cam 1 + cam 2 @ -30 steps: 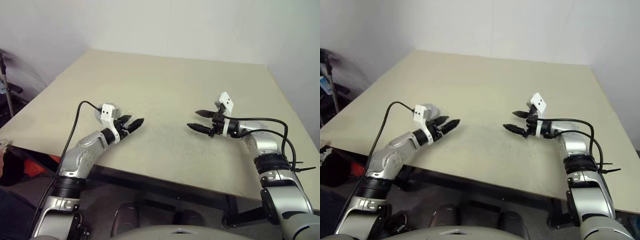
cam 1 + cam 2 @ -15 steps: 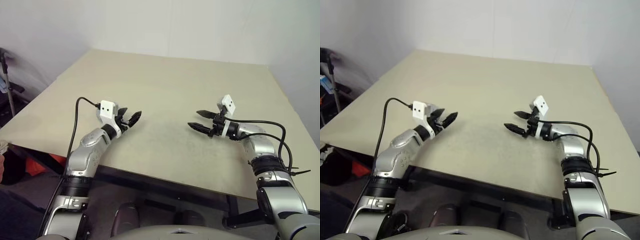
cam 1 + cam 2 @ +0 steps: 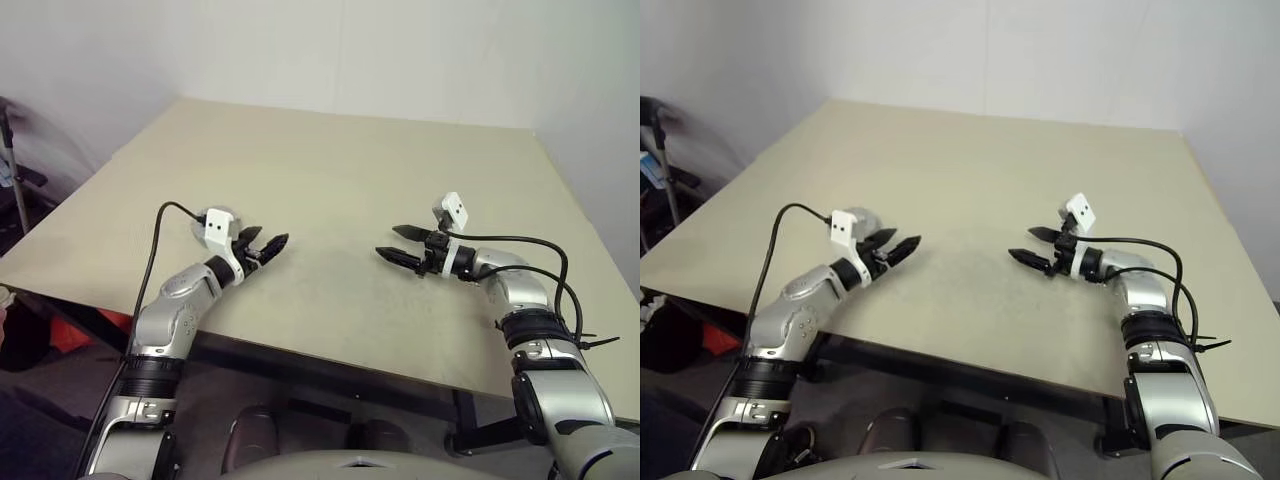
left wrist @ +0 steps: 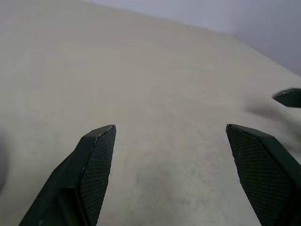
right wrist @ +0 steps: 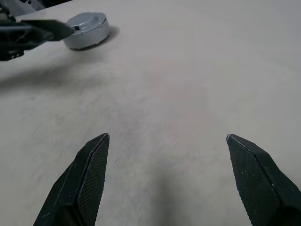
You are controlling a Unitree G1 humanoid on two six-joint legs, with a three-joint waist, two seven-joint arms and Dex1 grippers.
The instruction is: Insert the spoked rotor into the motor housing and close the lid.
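Flat on the beige table (image 3: pixel 400 160), at the upper left of the right wrist frame, a closed round assembly is seen: the lid (image 5: pixel 87 23), plain silver-grey, seated on the motor housing (image 5: pixel 89 37), its axis upright. Both the left gripper (image 3: pixel 268 245) and the right gripper (image 3: pixel 397 244) are spread wide, with nothing held.

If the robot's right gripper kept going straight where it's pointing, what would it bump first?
Probably the bare table, since the right gripper tips slightly down towards it. The left gripper and the motor housing sit off to one side.
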